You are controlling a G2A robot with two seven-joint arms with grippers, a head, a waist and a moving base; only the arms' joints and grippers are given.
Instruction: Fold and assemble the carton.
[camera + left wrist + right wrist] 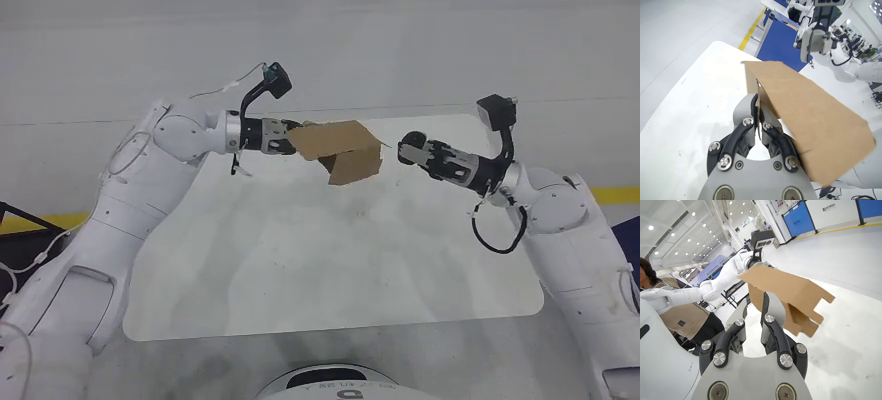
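The table (300,290) is a white slab with rounded corners, its top flat and matt, standing on a pale grey floor (300,60). Surface condition: faint grey scuffing (300,240) spreads over the middle of the top. The left wrist view shows small dark specks (707,106) scattered on the white toward one long edge. The right wrist view shows further marks (814,360) on the top — short dark scratches, well apart from one another.
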